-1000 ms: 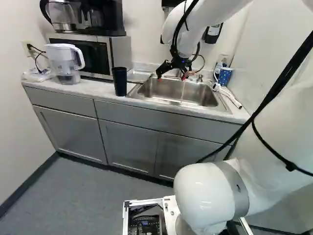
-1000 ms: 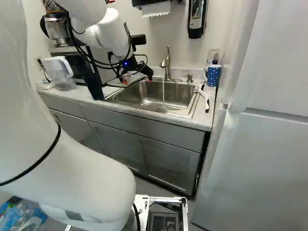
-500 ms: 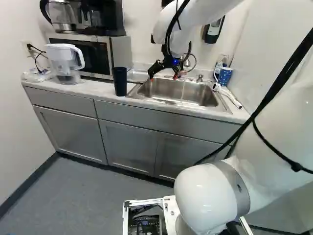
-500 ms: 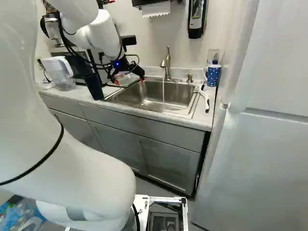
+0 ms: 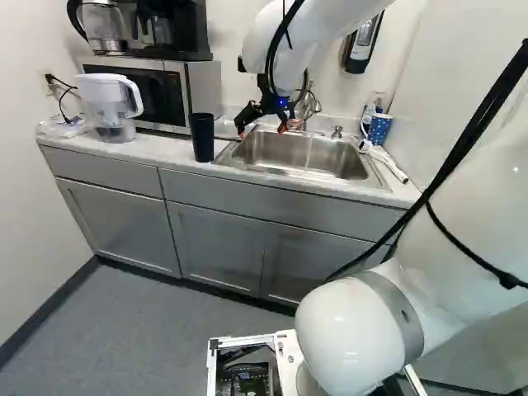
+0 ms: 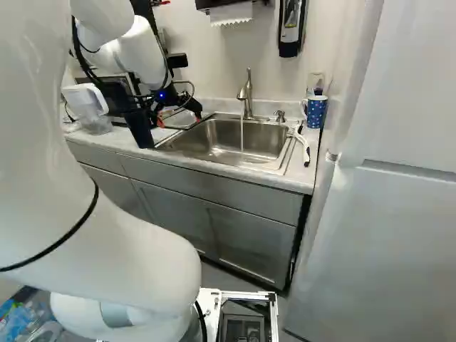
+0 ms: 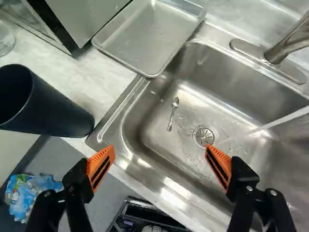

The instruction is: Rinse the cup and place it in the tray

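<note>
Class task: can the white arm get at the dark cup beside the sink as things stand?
Probably yes: the cup stands upright on the counter, and the open tool hangs near it with nothing visible between its fingers or blocking the way.
</note>
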Robot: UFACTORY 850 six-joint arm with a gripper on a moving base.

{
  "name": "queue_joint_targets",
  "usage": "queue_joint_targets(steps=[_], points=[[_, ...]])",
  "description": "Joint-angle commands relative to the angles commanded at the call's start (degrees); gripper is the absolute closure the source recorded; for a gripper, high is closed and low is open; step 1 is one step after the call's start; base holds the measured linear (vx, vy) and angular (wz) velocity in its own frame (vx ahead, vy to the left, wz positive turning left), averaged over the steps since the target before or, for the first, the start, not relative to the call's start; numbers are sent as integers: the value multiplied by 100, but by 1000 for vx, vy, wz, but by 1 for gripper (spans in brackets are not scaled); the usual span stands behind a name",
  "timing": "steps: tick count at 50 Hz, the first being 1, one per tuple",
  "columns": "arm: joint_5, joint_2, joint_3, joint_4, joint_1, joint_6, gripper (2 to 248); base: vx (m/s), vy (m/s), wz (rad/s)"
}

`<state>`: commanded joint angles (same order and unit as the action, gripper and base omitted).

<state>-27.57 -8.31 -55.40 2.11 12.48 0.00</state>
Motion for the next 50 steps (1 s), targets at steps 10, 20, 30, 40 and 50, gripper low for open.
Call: queue_joint_targets(steps=[10,20,30,40,50], points=[[0,52,-48,0,210,0,3,0,0,0],[0,94,-87,0,421,0,3,0,0,0],[0,118,-111,0,636,0,3,0,0,0],[0,117,-110,0,857,0,3,0,0,0],[0,46,-45,0,1074,0,3,0,0,0]])
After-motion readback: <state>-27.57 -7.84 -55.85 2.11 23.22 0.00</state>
